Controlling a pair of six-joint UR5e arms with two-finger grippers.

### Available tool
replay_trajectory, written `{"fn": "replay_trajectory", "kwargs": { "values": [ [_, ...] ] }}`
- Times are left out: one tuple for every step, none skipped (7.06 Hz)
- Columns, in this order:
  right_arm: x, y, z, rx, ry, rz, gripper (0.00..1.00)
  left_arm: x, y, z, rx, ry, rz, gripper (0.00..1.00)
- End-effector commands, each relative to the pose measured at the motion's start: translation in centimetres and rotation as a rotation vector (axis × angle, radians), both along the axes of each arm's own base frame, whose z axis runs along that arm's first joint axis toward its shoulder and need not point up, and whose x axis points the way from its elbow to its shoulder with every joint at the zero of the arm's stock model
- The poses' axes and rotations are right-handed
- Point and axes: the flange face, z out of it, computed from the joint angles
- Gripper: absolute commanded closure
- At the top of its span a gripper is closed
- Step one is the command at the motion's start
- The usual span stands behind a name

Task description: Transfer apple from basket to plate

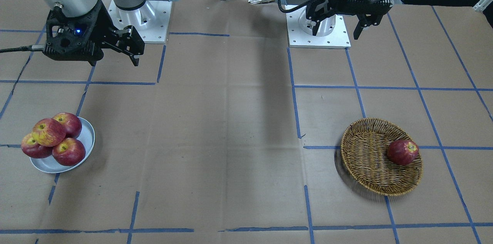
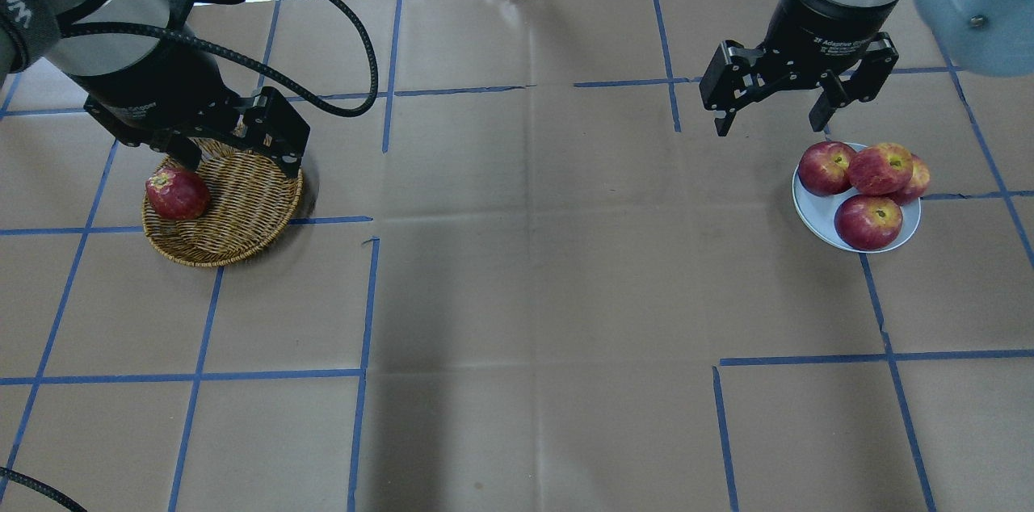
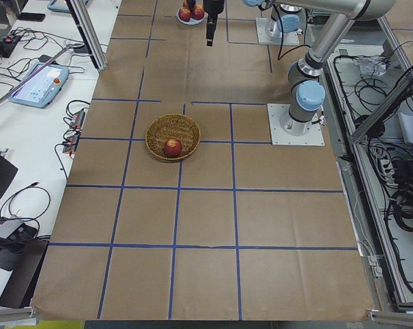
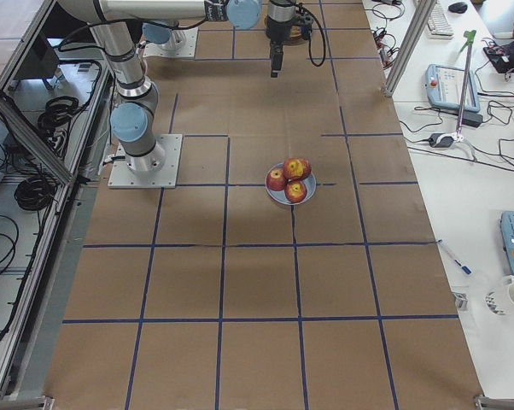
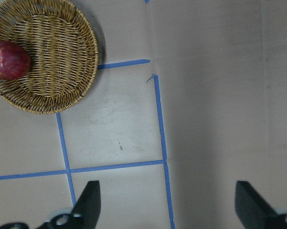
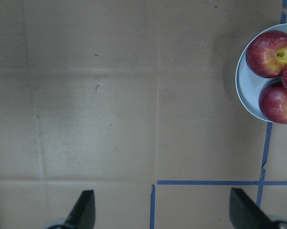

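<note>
Between the jaws of the right gripper (image 2: 771, 123) nothing is held. The jaws are spread wide apart, and only brown paper is seen between them from the wrist. This gripper is raised above the table (image 1: 231, 121), near the plate (image 1: 88, 136) but off to one side of it.

The jaws of the left gripper (image 1: 336, 34) are spread wide too, and nothing is gripped. It is raised near the basket (image 1: 366, 151), off to one side of it.

The apple (image 1: 49, 131), the one with the big yellow patch, is found on the plate. It is perched on top of three dark red apples (image 1: 69, 151), so the plate is packed full. One more dark red apple (image 1: 402, 152) is left in the basket, close to the rim.

So the job looks done: the yellow apple is out of the basket and on the plate, and it has been let go. Nothing more seems to be needed for it. If the last red apple must go over too, little room is left for it.

The basket and the plate are set well apart, and only brown paper and blue tape lines (image 1: 294, 94) are seen between them. The main worry is the pile, since the top apple could be bumped and could roll off.
</note>
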Motion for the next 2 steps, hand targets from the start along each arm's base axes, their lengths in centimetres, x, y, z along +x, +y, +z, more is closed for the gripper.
{"fn": "replay_trajectory", "kwargs": {
  "values": [
    [0.01, -0.07, 0.05, -0.001, -0.001, 0.0, 0.0, -0.02, 0.0, -0.01, 0.0, 0.001, 0.0, 0.01],
    [0.01, -0.07, 0.05, -0.001, -0.001, 0.0, 0.0, -0.02, 0.0, -0.01, 0.0, 0.001, 0.0, 0.01]
  ]
}}
